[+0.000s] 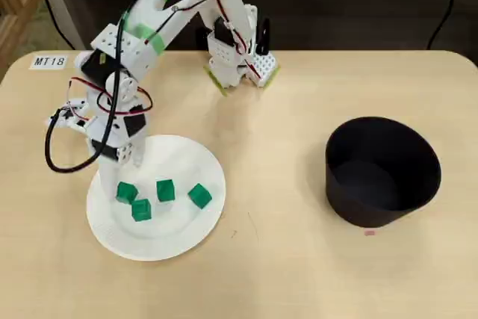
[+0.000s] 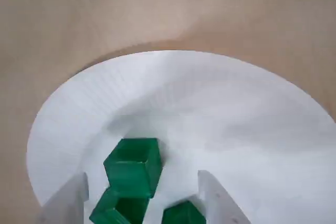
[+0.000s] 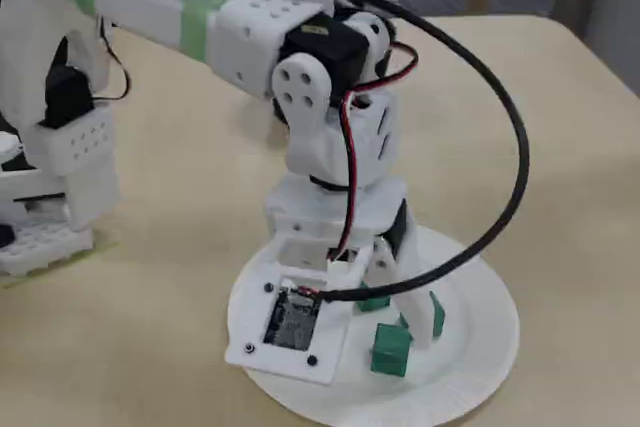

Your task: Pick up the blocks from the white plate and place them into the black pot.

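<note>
So the table (image 1: 299, 274) is a light tan wood-look top with rounded far corners, pretty bare overall. In the overhead view a white plate (image 1: 175, 237) sits on it near the left side, toward the near edge. A black pot (image 1: 381, 173) stands on the right, well apart from the plate. The arm's white base (image 1: 243, 65) is planted at the far edge, around the middle, on what looks like a green pad. A small white label (image 1: 49, 61) reading something like "MT18" is stuck at the far left corner. There's a tiny pinkish speck (image 1: 369, 232) just in front of the pot, can't tell what it is.
</note>
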You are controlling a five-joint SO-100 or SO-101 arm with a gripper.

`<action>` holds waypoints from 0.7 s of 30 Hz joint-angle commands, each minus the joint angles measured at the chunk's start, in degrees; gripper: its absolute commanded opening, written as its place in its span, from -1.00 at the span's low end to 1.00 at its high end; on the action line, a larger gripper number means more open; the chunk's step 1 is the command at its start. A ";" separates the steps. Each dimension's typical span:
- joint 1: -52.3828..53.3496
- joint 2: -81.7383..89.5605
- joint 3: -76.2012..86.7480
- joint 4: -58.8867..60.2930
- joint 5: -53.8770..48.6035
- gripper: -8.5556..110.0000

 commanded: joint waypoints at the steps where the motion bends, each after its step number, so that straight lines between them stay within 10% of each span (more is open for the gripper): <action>1: -0.53 0.26 -2.64 -1.58 0.70 -0.35; 21: -1.14 -6.68 -7.29 -6.77 4.83 -0.90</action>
